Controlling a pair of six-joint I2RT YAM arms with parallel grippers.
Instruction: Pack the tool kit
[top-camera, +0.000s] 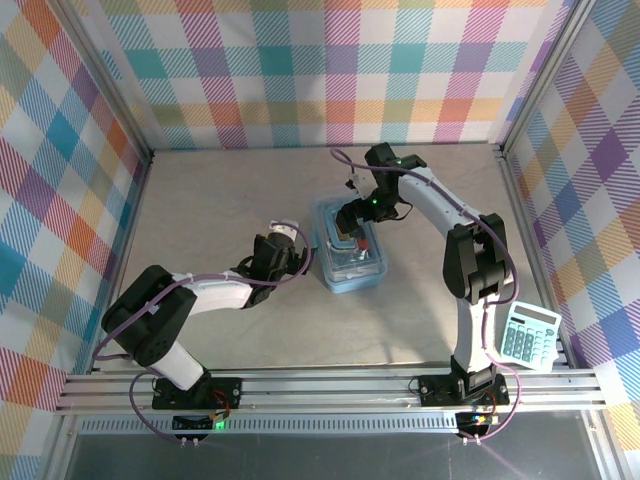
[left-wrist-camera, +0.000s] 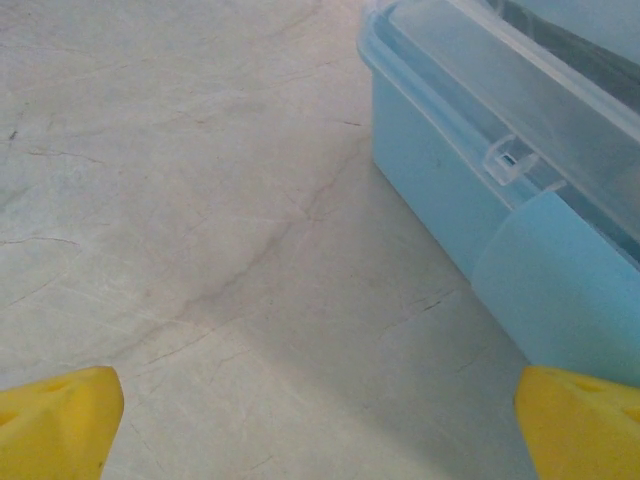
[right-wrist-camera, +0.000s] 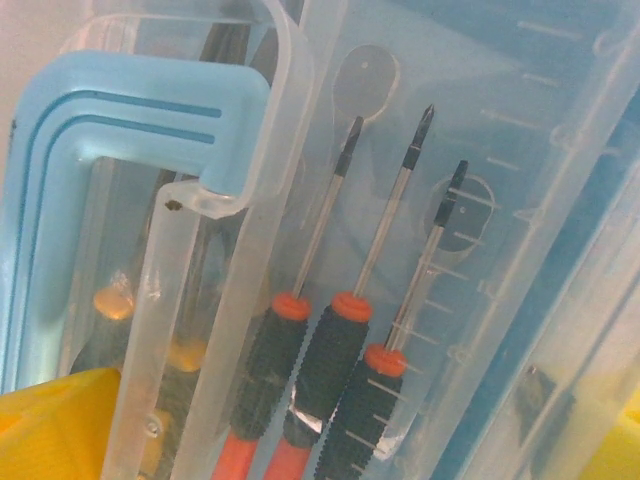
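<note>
a: top view?
b: left arm bent low, left gripper (top-camera: 283, 238) spread wide and empty, just left of the light blue tool case (top-camera: 352, 268). right arm reaches over it, right gripper (top-camera: 352, 228) also released. grey table (top-camera: 220, 190), checkered walls (top-camera: 330, 70), calculator (top-camera: 530, 337) at right edge.
a: left wrist?
b: yellow fingertips (left-wrist-camera: 60, 425) apart, case ahead-right, not touching.
a: right wrist?
b: three screwdrivers (right-wrist-camera: 330, 350) seen through clear plastic, blue handle (right-wrist-camera: 60, 200) on the left.

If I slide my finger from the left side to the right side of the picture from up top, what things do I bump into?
left gripper → light blue tool case → calculator
</note>
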